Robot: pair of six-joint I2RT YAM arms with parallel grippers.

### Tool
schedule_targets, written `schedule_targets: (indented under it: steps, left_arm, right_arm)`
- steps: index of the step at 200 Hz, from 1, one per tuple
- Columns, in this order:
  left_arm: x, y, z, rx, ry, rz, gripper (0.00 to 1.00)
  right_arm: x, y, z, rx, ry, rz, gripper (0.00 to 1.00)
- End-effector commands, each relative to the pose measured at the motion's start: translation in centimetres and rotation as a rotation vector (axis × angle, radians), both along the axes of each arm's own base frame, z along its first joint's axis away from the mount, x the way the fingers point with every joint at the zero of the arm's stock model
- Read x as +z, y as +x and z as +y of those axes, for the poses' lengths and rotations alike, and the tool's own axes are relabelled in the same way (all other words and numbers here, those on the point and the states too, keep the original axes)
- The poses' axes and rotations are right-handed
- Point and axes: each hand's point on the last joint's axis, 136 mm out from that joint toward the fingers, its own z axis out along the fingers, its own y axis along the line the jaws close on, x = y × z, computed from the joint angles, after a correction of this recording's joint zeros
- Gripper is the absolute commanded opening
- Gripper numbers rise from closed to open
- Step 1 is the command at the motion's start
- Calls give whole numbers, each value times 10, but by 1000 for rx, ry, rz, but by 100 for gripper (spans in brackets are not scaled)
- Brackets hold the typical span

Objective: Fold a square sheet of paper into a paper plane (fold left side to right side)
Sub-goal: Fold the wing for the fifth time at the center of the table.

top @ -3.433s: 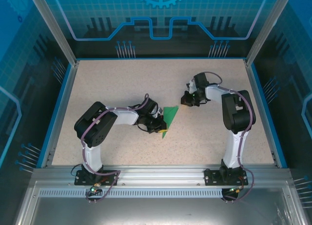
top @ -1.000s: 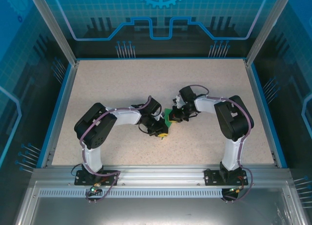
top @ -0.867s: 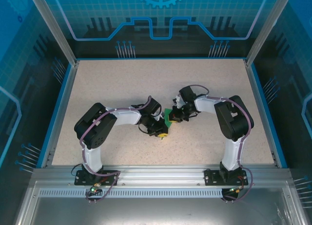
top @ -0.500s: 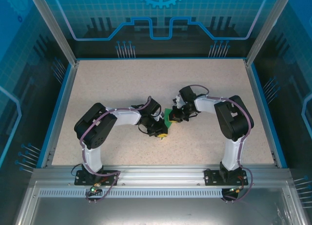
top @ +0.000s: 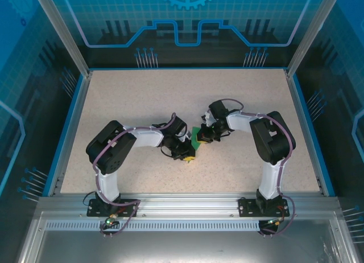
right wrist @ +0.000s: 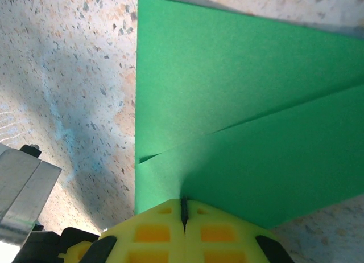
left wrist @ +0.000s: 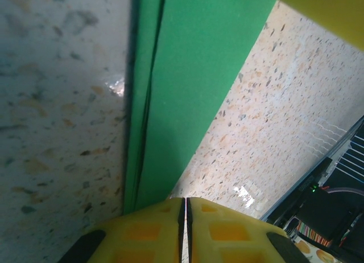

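The green paper (top: 195, 139) lies mid-table as a narrow folded strip, mostly covered by both grippers. In the left wrist view the paper (left wrist: 187, 92) shows stacked layers along a lengthwise crease. My left gripper (left wrist: 185, 203) is slightly open, and its left finger sits on the strip's near tip; from above, the left gripper (top: 190, 155) shows at the strip's lower end. In the right wrist view a slanted flap overlaps the paper (right wrist: 239, 103). My right gripper (right wrist: 183, 203) is shut, with its tips against that flap; from above, the right gripper (top: 201, 138) shows at the upper end.
The speckled table (top: 142, 98) is bounded by a blue rim (top: 71, 118) and a metal rail (top: 187, 203) at the near edge. The right gripper's yellow finger (left wrist: 324, 12) enters the left wrist view at the top right.
Since the earliest frame the right gripper has moved left onto the paper, and the wide green triangle has become a narrow strip. Nothing has visibly moved over the last second.
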Motion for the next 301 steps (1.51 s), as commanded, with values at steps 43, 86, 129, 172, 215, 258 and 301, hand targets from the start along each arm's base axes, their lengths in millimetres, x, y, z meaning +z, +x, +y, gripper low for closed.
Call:
schedule_targets:
  steps: [43,86,129,172,215,258,301]
  left_arm:
    - [-8,-7,21,55,35,53,13]
    - [-9,-6,28,82,18,62,13]
    - [-16,-12,36,100,16,86,12]
    - [-22,-21,47,116,28,105,12]
    - [-15,-27,52,79,43,95,10]
    - [5,-27,59,24,84,40,10]
    - [48,-1,37,25,-10,-47,10]
  right_arm:
    - [-40,-23,-30,4,-189,110,0]
    - [-42,-25,-34,14,-217,119,0]
    - [-43,-25,-35,16,-227,124,0]
    - [-42,-24,-37,17,-236,121,0]
    - [-41,-24,-38,17,-242,121,0]
    - [-40,-24,-38,17,-245,118,0]
    - [-40,-23,-38,15,-243,114,0]
